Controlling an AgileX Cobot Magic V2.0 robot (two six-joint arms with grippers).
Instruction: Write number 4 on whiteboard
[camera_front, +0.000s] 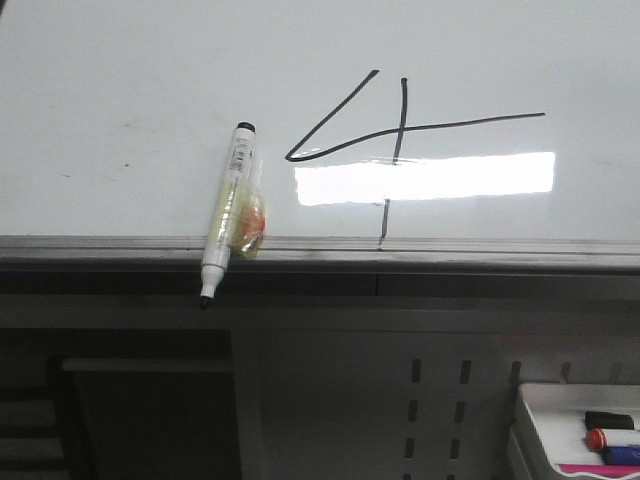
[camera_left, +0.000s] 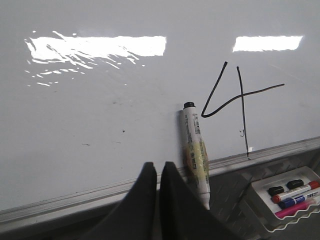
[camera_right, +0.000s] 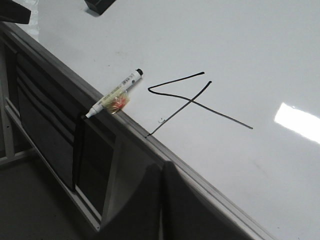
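The whiteboard (camera_front: 120, 90) lies flat, glossy white, with a grey metal edge strip at its near side. A black open-topped number 4 (camera_front: 400, 128) is drawn on it; it also shows in the left wrist view (camera_left: 242, 95) and the right wrist view (camera_right: 192, 101). A white marker (camera_front: 228, 210) lies uncapped on the board left of the 4, its tip hanging over the edge strip. My left gripper (camera_left: 157, 167) is shut and empty, well to the left of the marker (camera_left: 195, 150). My right gripper (camera_right: 161, 169) is shut and empty, over the edge strip, apart from the marker (camera_right: 114, 95).
A white tray (camera_front: 535, 415) with several coloured markers sits below the board at the right, also in the left wrist view (camera_left: 260, 187). A grey perforated panel (camera_front: 440, 400) stands under the board's edge. Bright light glare (camera_front: 425, 178) lies on the board.
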